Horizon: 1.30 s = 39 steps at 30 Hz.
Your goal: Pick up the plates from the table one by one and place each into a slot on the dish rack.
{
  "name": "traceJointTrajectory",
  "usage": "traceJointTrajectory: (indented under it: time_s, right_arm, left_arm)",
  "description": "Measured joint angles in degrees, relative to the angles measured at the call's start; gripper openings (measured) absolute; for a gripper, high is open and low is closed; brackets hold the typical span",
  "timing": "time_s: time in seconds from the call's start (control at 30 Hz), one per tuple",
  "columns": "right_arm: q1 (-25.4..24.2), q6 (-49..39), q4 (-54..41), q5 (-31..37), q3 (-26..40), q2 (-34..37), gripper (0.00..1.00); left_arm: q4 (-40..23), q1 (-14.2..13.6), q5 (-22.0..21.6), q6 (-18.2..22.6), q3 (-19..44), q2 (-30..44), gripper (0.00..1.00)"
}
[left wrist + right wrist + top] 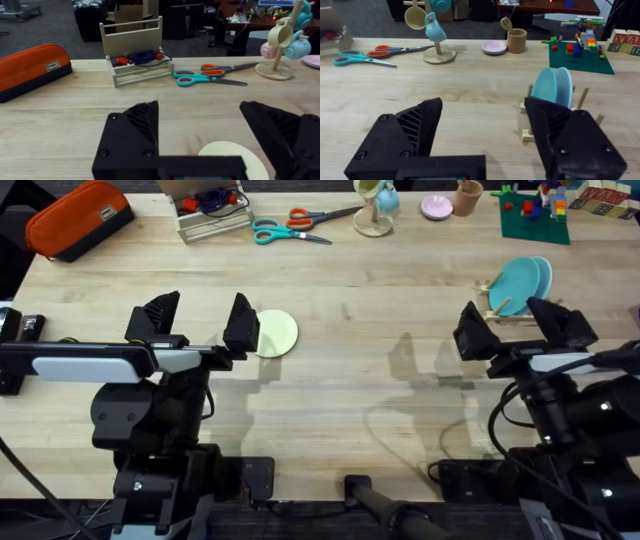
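Well left of the dish rack (pixel 500 305), the left gripper (pixel 200 325) hung wide open and empty over the pale yellow-green plate (pixel 274 334), the one left flat on the table (pixel 380 380). Two teal-blue plates (pixel 520 283) already stood in the rack. The right gripper (pixel 520 330), just beside it, gaped empty.

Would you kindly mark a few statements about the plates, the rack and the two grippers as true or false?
1. Two teal plates stand upright in the dish rack. True.
2. The pale yellow plate is already in the rack. False: it lies flat on the table.
3. The left gripper is open and holds nothing. True.
4. The right gripper grips a teal plate. False: it is open and empty, near the rack.
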State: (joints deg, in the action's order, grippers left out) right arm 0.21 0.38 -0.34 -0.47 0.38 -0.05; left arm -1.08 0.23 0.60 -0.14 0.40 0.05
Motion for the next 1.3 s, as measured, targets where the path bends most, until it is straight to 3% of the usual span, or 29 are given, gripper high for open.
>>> traceJointTrajectory:
  time_s: [1.1,1.3]
  right_arm:
    - [0.0,-2.7,-3.7,-0.7,1.8,0.0,0.995]
    - [0.0,-3.8,-6.3,-1.2,7.4,0.0,0.995]
  left_arm:
    - [-3.1,0.0,0.0,0.2,0.3,0.0,0.992]
    - [-9.9,0.0,0.0,0.3,6.9,0.0,0.992]
